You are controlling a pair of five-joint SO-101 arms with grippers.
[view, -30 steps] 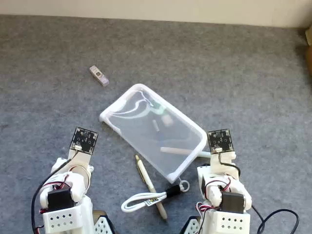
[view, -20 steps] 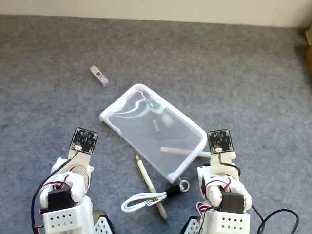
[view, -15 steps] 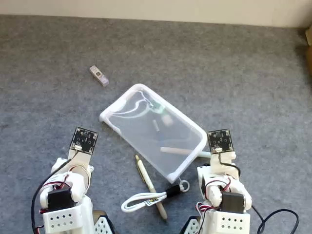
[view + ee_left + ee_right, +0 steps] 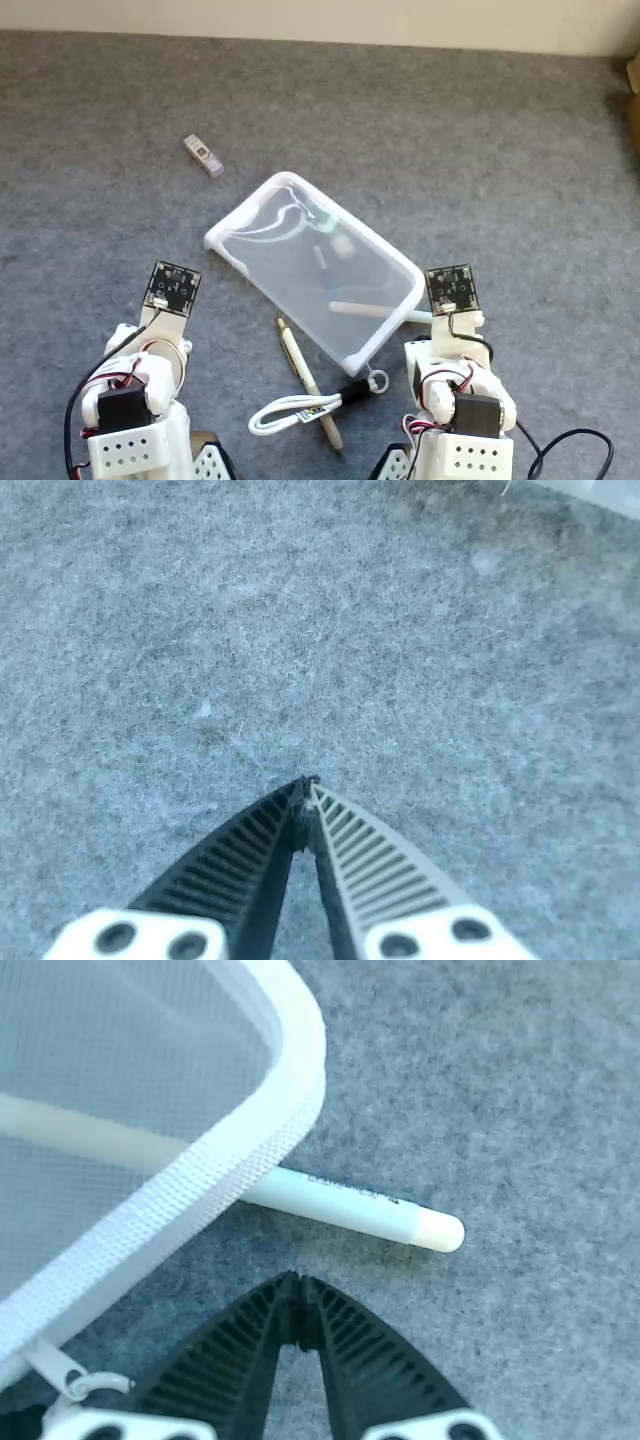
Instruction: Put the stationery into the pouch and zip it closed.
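Right wrist: pen [image 4: 350, 1205] nr end effector [image 4: 298, 1285]

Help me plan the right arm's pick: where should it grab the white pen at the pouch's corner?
Grip the bare stretch of the white pen between the edge band of the pouch and the rounded tip, fingers across the barrel, from above. The rest lies covered by the pouch; this end lies flat just ahead of the right gripper, which is shut.

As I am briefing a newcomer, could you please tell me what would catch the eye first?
A translucent white pouch lies slantwise on the grey carpet, with a white pen sticking out from its edge ahead of the shut right gripper. A second pen and a looped white cord lie close beside it.
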